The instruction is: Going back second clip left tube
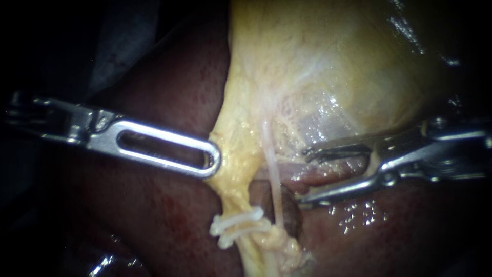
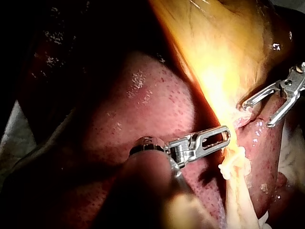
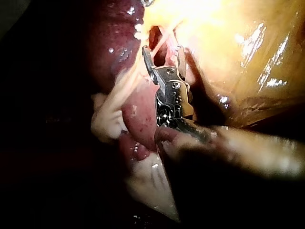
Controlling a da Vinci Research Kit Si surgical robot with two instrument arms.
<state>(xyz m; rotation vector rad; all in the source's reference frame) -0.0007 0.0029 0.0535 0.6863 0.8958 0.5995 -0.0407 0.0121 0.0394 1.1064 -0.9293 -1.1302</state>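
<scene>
The left tube (image 1: 228,179) is a yellow band running down from the gallbladder (image 1: 333,61). Two white clips (image 1: 237,225) sit across it low down, one just under the other. My left instrument (image 1: 214,160), a slotted pair of jaws, is shut on the band's left edge above the clips and tents it sideways. Beside it, a thin pale tube (image 1: 274,179) runs down on the right. My right instrument (image 1: 306,176) stands open just right of that thin tube, with nothing gripped. The left wrist view shows the left instrument (image 2: 226,137), the clips (image 2: 233,164) and the right instrument (image 2: 257,114).
Dark red liver (image 1: 154,215) lies under and around both tubes. Wet pink tissue (image 1: 328,172) shows behind the right instrument's open jaws. In the right wrist view the right instrument (image 3: 162,48) points at the bright yellow tissue (image 3: 228,43).
</scene>
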